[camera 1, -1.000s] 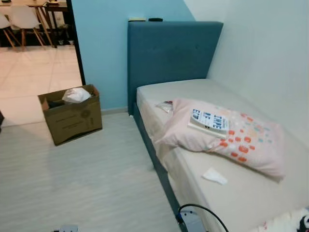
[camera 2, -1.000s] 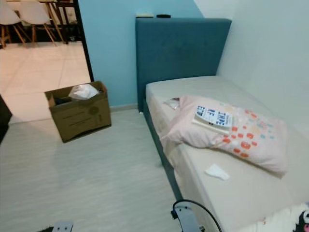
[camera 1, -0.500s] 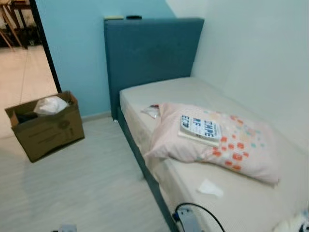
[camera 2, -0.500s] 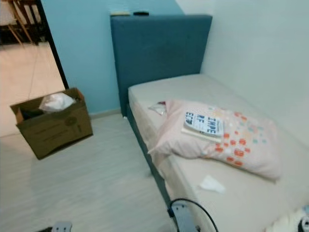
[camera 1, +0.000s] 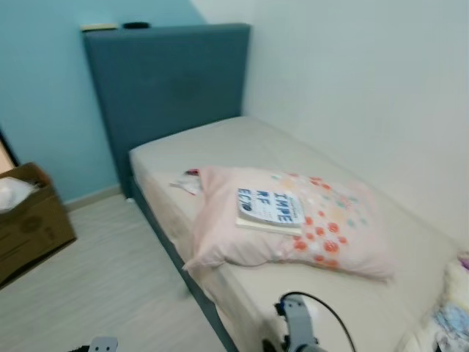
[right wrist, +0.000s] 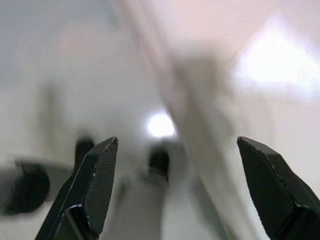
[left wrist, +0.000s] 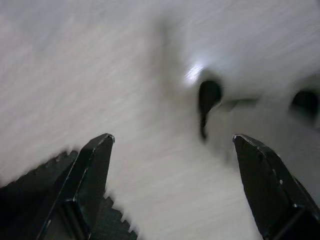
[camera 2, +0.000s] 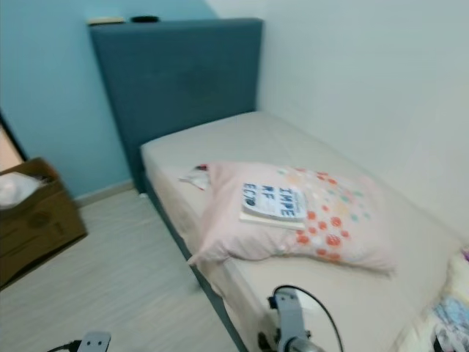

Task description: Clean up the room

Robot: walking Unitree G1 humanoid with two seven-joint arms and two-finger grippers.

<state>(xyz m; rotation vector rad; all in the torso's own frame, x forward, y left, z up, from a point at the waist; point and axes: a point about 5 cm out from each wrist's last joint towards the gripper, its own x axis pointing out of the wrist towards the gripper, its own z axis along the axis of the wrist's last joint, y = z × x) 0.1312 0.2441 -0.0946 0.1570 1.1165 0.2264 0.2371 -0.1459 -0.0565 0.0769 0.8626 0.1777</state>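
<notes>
Left wrist view: the left gripper (left wrist: 170, 145) has two fingers spread wide, holding nothing, above blurred pale floor (left wrist: 125, 75). The right gripper (right wrist: 177, 145) is likewise spread wide and empty. One book (camera 1: 270, 209) lies on one pink pillow (camera 1: 293, 227) on the bed (camera 1: 242, 143); one cardboard box (camera 1: 26, 224) stands on the floor beside it.

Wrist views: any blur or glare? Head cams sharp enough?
Left wrist view: floor streaked by motion blur, one bright glare spot. Right wrist view: background fully out of focus, glare spot. Eye views: mildly soft; book title on the pillow barely legible.
</notes>
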